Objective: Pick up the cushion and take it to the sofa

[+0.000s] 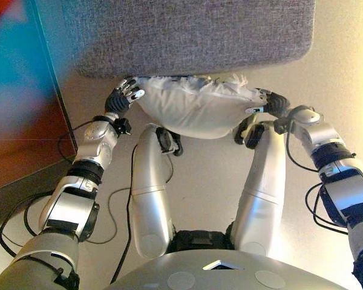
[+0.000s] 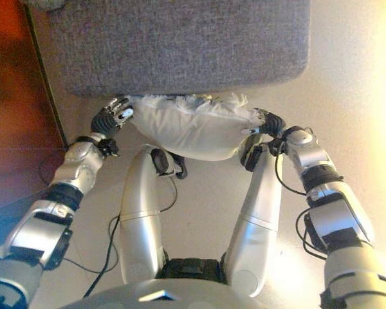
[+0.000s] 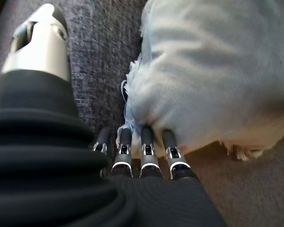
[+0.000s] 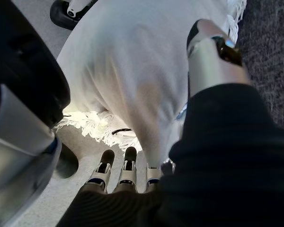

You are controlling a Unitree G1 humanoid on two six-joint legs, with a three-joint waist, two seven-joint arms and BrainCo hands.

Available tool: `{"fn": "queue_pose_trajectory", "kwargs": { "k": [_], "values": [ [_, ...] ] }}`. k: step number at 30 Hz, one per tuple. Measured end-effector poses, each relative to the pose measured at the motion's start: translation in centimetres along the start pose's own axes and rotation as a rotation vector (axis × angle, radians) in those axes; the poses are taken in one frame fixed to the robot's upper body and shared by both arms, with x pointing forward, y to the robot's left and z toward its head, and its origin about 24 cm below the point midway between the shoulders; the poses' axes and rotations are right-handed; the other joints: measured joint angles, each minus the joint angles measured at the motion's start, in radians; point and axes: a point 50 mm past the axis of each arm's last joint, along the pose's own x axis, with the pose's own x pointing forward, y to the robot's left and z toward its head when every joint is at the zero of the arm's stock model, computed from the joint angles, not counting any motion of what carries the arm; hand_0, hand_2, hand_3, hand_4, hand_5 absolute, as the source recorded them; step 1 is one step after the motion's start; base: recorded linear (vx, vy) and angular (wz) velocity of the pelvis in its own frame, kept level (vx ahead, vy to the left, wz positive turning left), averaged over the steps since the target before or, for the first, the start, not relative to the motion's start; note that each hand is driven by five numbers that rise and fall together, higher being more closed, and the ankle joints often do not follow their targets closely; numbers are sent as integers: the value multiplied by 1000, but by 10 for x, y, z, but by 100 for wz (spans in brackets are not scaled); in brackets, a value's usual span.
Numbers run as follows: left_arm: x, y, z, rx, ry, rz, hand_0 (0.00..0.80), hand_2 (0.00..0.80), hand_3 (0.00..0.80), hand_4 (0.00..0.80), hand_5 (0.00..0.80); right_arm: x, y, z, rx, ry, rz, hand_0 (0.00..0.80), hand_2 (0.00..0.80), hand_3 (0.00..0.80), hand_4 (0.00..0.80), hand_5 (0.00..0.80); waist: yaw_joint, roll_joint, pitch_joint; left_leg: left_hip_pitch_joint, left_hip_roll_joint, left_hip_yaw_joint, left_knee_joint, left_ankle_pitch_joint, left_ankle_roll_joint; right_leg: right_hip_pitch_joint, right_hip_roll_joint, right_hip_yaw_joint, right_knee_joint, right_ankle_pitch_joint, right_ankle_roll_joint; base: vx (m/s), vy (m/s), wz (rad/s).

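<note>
A white fringed cushion (image 1: 193, 112) hangs between my two hands, just in front of the grey fabric sofa (image 1: 193, 36), its far edge touching or tucked under the sofa's front. My left hand (image 1: 122, 96) presses on the cushion's left end with straight fingers (image 3: 146, 146) pushed in beneath it. Its thumb (image 3: 40, 42) is at the cushion's left edge, in front of the sofa. My right hand (image 1: 272, 104) holds the right end. There the fingers (image 4: 128, 165) lie under the cushion (image 4: 132, 61) and the thumb (image 4: 210, 56) lies on top, pinching it.
A reddish-brown wooden panel (image 1: 18, 139) with a dark edge runs along the left side, close to my left arm. Pale floor (image 1: 342, 78) shows to the right of the sofa and under the cushion.
</note>
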Motion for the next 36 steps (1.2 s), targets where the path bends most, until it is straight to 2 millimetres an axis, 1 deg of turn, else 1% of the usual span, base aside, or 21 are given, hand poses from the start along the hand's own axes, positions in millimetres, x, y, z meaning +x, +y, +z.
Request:
{"fn": "queue_pose_trajectory", "kwargs": {
  "k": [4, 7, 14, 19, 21, 22, 23, 25, 26, 28, 29, 31, 36],
  "values": [
    [4, 3, 4, 5, 2, 34, 0, 0, 0, 0, 0, 1, -4, 13, -32, -18, -5, 0, 0, 0, 0, 0, 0, 0, 0, -31, 2, -5, 13, -1, -1, -29, 8, 6, 12, 0, 0, 0, 0, 0],
    [5, 5, 6, 10, 0, 72, 0, 0, 0, 0, 0, 3, -2, 17, -68, -16, 5, 0, 0, 0, 0, 0, 0, 0, 0, -43, 2, -5, 15, -1, -1, -43, 8, 7, 16, -1, -1, 0, 0, 0],
    [3, 16, 13, -4, -76, 248, 0, 0, 0, 0, 0, 4, -3, 21, -77, -24, -32, 0, 0, 0, 0, 0, 2, 0, 0, -76, 2, -10, 25, -2, -3, -78, 8, 9, 34, -8, -7, -8, -44, 1],
    [-6, 18, 1, -53, -113, 348, 0, 0, 0, 0, 0, 6, 0, 22, -70, -33, -61, 0, 0, 0, 0, 0, 4, 0, 0, -82, -5, -12, 15, -3, -4, -84, 6, 8, 31, -13, -7, -7, -55, 2],
    [-12, 20, -10, -81, -105, 414, 0, 0, 0, 0, 0, 7, 4, 22, -65, -36, -62, 0, 0, 0, 0, 0, 10, 0, 0, -82, -6, -14, 11, -3, -5, -84, 6, 7, 30, -18, -6, -7, -71, 3],
    [-14, 20, -17, -92, -91, 452, 0, 0, 0, 0, 0, 7, 4, 21, -64, -36, -66, 0, 0, 0, 0, 0, 19, 0, 0, -83, -6, -16, 10, -5, -9, -84, 6, 5, 30, -20, -8, -1, -90, 2],
    [-17, 20, -22, -93, -76, 479, 0, 0, 0, 0, 0, 7, 4, 19, -63, -32, -69, 0, 0, 0, 0, 0, 29, 0, 0, -85, -7, -20, 10, -6, -10, -84, 6, 1, 32, -22, -11, 4, -84, 6],
    [-21, 21, -31, -68, -48, 517, 0, 0, 0, 0, 0, 7, 5, 22, -66, -44, -75, 0, 0, 0, 0, 0, 34, 0, 0, -94, -9, -31, 12, -6, -11, -84, 4, -5, 39, -32, -12, 8, -60, 13],
    [-21, 21, -32, -58, -37, 522, 0, 0, 0, 0, 0, 7, 5, 24, -67, -51, -78, 0, 0, 0, 0, 0, 32, 0, 0, -98, -10, -35, 15, -6, -12, -84, 5, -8, 43, -36, -12, 7, -29, 10],
    [-21, 21, -37, -55, 1, 531, 0, 0, 0, 0, 0, 7, 5, 27, -69, -57, -80, 0, 0, 0, 0, 0, 44, 0, 0, -98, -9, -37, 20, -8, -16, -84, 6, -9, 47, -39, -12, 2, -8, 2],
    [-19, 21, -36, -54, 10, 528, 0, 0, 0, 0, 0, 7, 4, 27, -69, -59, -80, 0, 0, 0, 0, 0, 51, 0, 0, -98, -8, -37, 22, -9, -17, -84, 6, -9, 48, -39, -12, 0, 0, 0],
    [-13, 18, -31, -52, 20, 485, 0, 0, 0, 0, 0, 7, 4, 28, -68, -59, -79, 0, 0, 0, 0, 0, 53, 0, 0, -100, -8, -38, 26, -10, -16, -84, 5, -9, 51, -39, -12, 0, 0, 0],
    [2, 6, -16, -22, 27, 373, 0, 0, 0, 0, 0, 8, 4, 34, -67, -61, -68, 0, 0, 0, 0, 0, 43, 0, 0, -115, -9, -47, 39, -10, -16, -89, 7, -9, 55, -39, -11, 6, 22, 1]
  ]
}}
